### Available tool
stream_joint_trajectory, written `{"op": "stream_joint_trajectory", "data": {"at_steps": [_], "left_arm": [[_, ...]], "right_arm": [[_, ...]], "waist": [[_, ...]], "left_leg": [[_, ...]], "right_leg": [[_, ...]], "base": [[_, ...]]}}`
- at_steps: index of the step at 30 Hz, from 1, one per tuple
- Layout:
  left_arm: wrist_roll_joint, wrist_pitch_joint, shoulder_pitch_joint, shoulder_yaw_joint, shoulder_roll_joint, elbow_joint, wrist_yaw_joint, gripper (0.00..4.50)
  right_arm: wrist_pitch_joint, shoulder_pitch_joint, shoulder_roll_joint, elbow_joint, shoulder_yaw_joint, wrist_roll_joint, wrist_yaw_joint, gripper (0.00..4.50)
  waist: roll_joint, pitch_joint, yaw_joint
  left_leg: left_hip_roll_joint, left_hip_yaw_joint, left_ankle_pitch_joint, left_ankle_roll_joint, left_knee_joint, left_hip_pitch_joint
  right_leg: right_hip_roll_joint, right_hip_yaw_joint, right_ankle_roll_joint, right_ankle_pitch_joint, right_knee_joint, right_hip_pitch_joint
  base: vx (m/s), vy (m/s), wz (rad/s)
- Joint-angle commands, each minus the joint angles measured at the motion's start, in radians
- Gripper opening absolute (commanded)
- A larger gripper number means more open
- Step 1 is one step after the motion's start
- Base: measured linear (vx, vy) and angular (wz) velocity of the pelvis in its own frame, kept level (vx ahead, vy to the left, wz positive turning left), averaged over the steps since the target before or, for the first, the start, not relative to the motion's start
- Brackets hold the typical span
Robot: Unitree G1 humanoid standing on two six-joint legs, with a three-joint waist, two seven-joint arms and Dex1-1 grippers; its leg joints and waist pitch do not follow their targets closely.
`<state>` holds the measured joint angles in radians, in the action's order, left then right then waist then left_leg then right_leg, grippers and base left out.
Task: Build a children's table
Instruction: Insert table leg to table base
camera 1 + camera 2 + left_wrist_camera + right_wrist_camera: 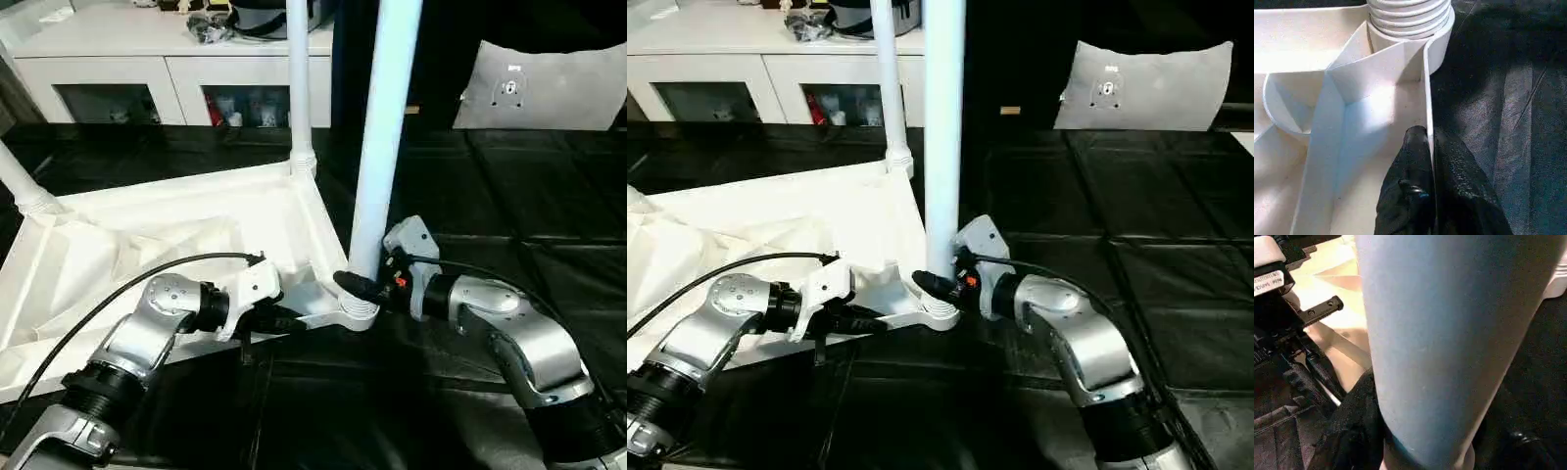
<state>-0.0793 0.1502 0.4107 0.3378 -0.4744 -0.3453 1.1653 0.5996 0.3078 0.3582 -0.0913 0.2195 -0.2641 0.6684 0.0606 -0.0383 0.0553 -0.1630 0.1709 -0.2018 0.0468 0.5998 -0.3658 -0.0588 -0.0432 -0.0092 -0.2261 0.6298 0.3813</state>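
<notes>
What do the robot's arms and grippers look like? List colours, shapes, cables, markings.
Both forearms are rounded silver shells with black ribbed collars. Left arm: a black cable arcs over it to a white wrist block. Right arm: white wrist block, small red parts by the gripper. Left gripper and right gripper: black fingers.

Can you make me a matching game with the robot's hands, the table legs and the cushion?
Things:
1. left hand
2. right hand
3. far leg
4. cushion

Where or how:
A. lies on the dark floor, far off on the robot's right
B. shut on the thin raised rim of the table top
C. stands upright in the far corner socket, with no hand on it
D. closed around the bottom of the near leg, just above its corner socket

Pairs: 1-B, 2-D, 3-C, 4-A
</notes>
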Motion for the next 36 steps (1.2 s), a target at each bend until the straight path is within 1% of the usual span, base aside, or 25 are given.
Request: {"op": "stream_joint_trajectory", "data": {"at_steps": [1,3,4,5,7,8,9,11,13,14,15,16,17,18,19,20,21,22,23,24,26,29,30,32,36], "left_arm": [[-0.003,-0.014,0.014,-0.009,-0.014,-0.003,0.024,0.0],[-0.003,-0.015,0.015,-0.01,-0.014,-0.003,0.023,0.0],[-0.003,-0.018,0.017,-0.011,-0.013,-0.004,0.022,0.0],[-0.004,-0.019,0.018,-0.013,-0.011,-0.002,0.021,0.0],[-0.006,-0.02,0.02,-0.014,-0.009,-0.002,0.019,0.0],[-0.007,-0.02,0.021,-0.015,-0.008,-0.002,0.019,0.0],[-0.008,-0.02,0.022,-0.015,-0.007,-0.001,0.019,0.0],[-0.01,-0.019,0.024,-0.017,-0.007,-0.002,0.021,0.0],[-0.012,-0.022,0.026,-0.02,-0.005,-0.007,0.019,0.0],[-0.013,-0.022,0.027,-0.023,-0.004,-0.008,0.016,0.0],[-0.014,-0.022,0.026,-0.025,-0.004,-0.008,0.016,0.0],[-0.017,-0.021,0.025,-0.029,-0.004,-0.006,0.013,0.0],[-0.018,-0.021,0.024,-0.03,-0.004,-0.006,0.013,0.0],[-0.021,-0.019,0.024,-0.033,-0.003,-0.005,0.012,0.0],[-0.021,-0.019,0.025,-0.034,-0.002,-0.006,0.011,0.0],[-0.021,-0.019,0.026,-0.034,-0.001,-0.007,0.011,0.0],[-0.021,-0.019,0.026,-0.034,-0.001,-0.007,0.011,0.0],[-0.02,-0.02,0.027,-0.035,0.001,-0.009,0.008,0.0],[-0.02,-0.02,0.026,-0.035,0.002,-0.009,0.007,0.0],[-0.02,-0.02,0.025,-0.035,0.002,-0.008,0.007,0.0],[-0.019,-0.022,0.023,-0.035,0.003,-0.007,0.006,0.0],[-0.017,-0.023,0.021,-0.035,0.003,-0.007,0.005,0.0],[-0.016,-0.024,0.019,-0.034,0.001,-0.005,0.005,0.0],[-0.011,-0.029,0.01,-0.036,-0.006,0.001,0.0,0.0],[-0.014,-0.024,-0.014,-0.045,-0.018,0.026,-0.002,0.0]], "right_arm": [[0.025,-0.02,0.003,0.055,0.035,0.02,0.003,1.91],[0.021,-0.02,-0.001,0.061,0.034,0.018,0.005,1.91],[0.012,-0.023,-0.007,0.073,0.03,0.014,0.005,1.91],[0.008,-0.026,-0.014,0.082,0.022,0.009,0.002,1.91],[0.005,-0.029,-0.022,0.092,0.01,0.002,-0.003,1.91],[-0.001,-0.037,-0.034,0.102,-0.009,-0.008,-0.012,1.91],[-0.009,-0.047,-0.048,0.113,-0.031,-0.019,-0.023,1.91],[-0.038,-0.075,-0.07,0.133,-0.067,-0.029,-0.051,1.91],[-0.058,-0.103,-0.09,0.138,-0.091,-0.04,-0.071,1.91],[-0.088,-0.131,-0.103,0.139,-0.103,-0.041,-0.086,1.91],[-0.103,-0.146,-0.109,0.139,-0.107,-0.04,-0.092,1.91],[-0.142,-0.178,-0.122,0.135,-0.113,-0.033,-0.106,1.91],[-0.146,-0.182,-0.123,0.135,-0.113,-0.033,-0.108,1.91],[-0.185,-0.218,-0.138,0.123,-0.116,-0.023,-0.121,1.91],[-0.21,-0.244,-0.145,0.108,-0.113,-0.017,-0.124,1.91],[-0.236,-0.266,-0.144,0.092,-0.104,-0.003,-0.127,1.91],[-0.236,-0.266,-0.144,0.092,-0.104,-0.003,-0.127,1.91],[-0.274,-0.302,-0.137,0.065,-0.088,0.015,-0.125,1.91],[-0.296,-0.316,-0.127,0.052,-0.075,0.033,-0.125,1.91],[-0.313,-0.327,-0.116,0.043,-0.063,0.048,-0.123,1.91],[-0.344,-0.342,-0.091,0.024,-0.039,0.078,-0.117,1.91],[-0.353,-0.345,-0.073,0.014,-0.022,0.095,-0.111,1.91],[-0.352,-0.342,-0.062,0.014,-0.015,0.102,-0.104,1.91],[-0.366,-0.324,-0.024,0.023,0.019,0.134,-0.064,1.91],[-0.325,-0.313,0.006,0.022,0.053,0.117,-0.005,1.91]], "waist": [[-0.013,0.042,0.001],[-0.013,0.042,0.001],[-0.009,0.042,0.001],[-0.01,0.042,0.001],[-0.008,0.041,0.0],[-0.008,0.04,-0.001],[-0.004,0.04,-0.001],[0.003,0.042,0.0],[0.0,0.042,-0.001],[0.009,0.042,0.0],[0.007,0.042,0.0],[0.01,0.043,0.001],[0.008,0.042,0.0],[0.024,0.042,0.001],[0.017,0.041,-0.001],[0.022,0.042,0.0],[0.017,0.041,-0.001],[0.02,0.041,-0.001],[0.02,0.041,-0.001],[0.024,0.041,0.0],[0.022,0.043,0.002],[0.022,0.041,0.0],[0.014,0.041,0.0],[0.007,0.04,0.001],[0.004,0.043,0.004]], "left_leg": [[-0.062,-0.025,-0.2,-0.001,-0.08,0.006],[-0.062,-0.025,-0.198,-0.002,-0.08,0.006],[-0.062,-0.025,-0.201,-0.001,-0.08,0.005],[-0.062,-0.025,-0.204,0.0,-0.08,0.005],[-0.062,-0.026,-0.22,0.003,-0.081,0.006],[-0.062,-0.026,-0.224,0.004,-0.082,0.006],[-0.062,-0.027,-0.229,0.006,-0.083,0.007],[-0.063,-0.027,-0.24,0.012,-0.083,0.008],[-0.064,-0.028,-0.239,0.013,-0.085,0.007],[-0.064,-0.028,-0.244,0.014,-0.085,0.008],[-0.064,-0.028,-0.245,0.014,-0.086,0.007],[-0.063,-0.028,-0.251,0.016,-0.086,0.007],[-0.064,-0.028,-0.254,0.015,-0.087,0.007],[-0.063,-0.03,-0.263,0.019,-0.087,0.008],[-0.064,-0.029,-0.269,0.019,-0.089,0.007],[-0.063,-0.031,-0.28,0.02,-0.09,0.007],[-0.063,-0.03,-0.285,0.019,-0.091,0.006],[-0.064,-0.031,-0.279,0.013,-0.091,0.006],[-0.063,-0.03,-0.277,0.012,-0.09,0.006],[-0.065,-0.03,-0.277,0.011,-0.091,0.008],[-0.064,-0.03,-0.249,0.006,-0.09,0.003],[-0.062,-0.029,-0.254,-0.007,-0.09,0.004],[-0.063,-0.028,-0.261,-0.011,-0.09,0.005],[-0.064,-0.029,-0.253,-0.014,-0.09,0.004],[-0.066,-0.028,-0.212,-0.034,-0.087,0.002]], "right_leg": [[-0.087,0.055,-0.172,-0.259,-0.096,-0.033],[-0.087,0.055,-0.174,-0.252,-0.095,-0.033],[-0.088,0.056,-0.178,-0.248,-0.095,-0.033],[-0.088,0.056,-0.178,-0.249,-0.096,-0.033],[-0.088,0.055,-0.178,-0.271,-0.098,-0.031],[-0.088,0.055,-0.178,-0.276,-0.098,-0.031],[-0.089,0.056,-0.177,-0.282,-0.098,-0.031],[-0.091,0.056,-0.179,-0.281,-0.1,-0.029],[-0.088,0.056,-0.183,-0.253,-0.099,-0.03],[-0.088,0.055,-0.187,-0.235,-0.098,-0.029],[-0.088,0.055,-0.187,-0.228,-0.099,-0.03],[-0.089,0.054,-0.188,-0.225,-0.098,-0.032],[-0.089,0.055,-0.187,-0.228,-0.099,-0.031],[-0.09,0.054,-0.185,-0.234,-0.099,-0.03],[-0.089,0.054,-0.181,-0.236,-0.103,-0.03],[-0.089,0.054,-0.179,-0.245,-0.101,-0.031],[-0.088,0.054,-0.176,-0.251,-0.103,-0.031],[-0.088,0.054,-0.175,-0.249,-0.104,-0.031],[-0.088,0.054,-0.174,-0.248,-0.104,-0.032],[-0.087,0.054,-0.17,-0.246,-0.106,-0.03],[-0.086,0.053,-0.17,-0.205,-0.101,-0.035],[-0.087,0.052,-0.176,-0.213,-0.103,-0.034],[-0.087,0.053,-0.176,-0.235,-0.105,-0.034],[-0.087,0.052,-0.17,-0.256,-0.105,-0.036],[-0.089,0.054,-0.176,-0.206,-0.1,-0.037]], "base": [[0.0,0.0,0.0],[0.0,0.0,0.0],[0.0,0.0,0.0],[0.0,0.0,0.0],[0.0,0.0,0.0],[0.0,0.0,0.0],[0.0,0.0,0.0],[0.0,0.0,0.0],[0.0,0.0,0.0],[0.0,0.0,0.0],[0.0,0.0,0.0],[0.0,0.0,0.0],[0.0,0.0,0.0],[0.0,0.0,0.0],[0.0,0.0,0.0],[0.0,0.0,0.0],[0.0,0.0,0.0],[0.0,0.0,0.0],[0.0,0.0,0.0],[0.0,0.0,0.0],[0.0,0.0,0.0],[0.0,0.0,0.0],[0.0,0.0,0.0],[0.0,0.0,0.0],[0.0,0.0,0.0]]}}
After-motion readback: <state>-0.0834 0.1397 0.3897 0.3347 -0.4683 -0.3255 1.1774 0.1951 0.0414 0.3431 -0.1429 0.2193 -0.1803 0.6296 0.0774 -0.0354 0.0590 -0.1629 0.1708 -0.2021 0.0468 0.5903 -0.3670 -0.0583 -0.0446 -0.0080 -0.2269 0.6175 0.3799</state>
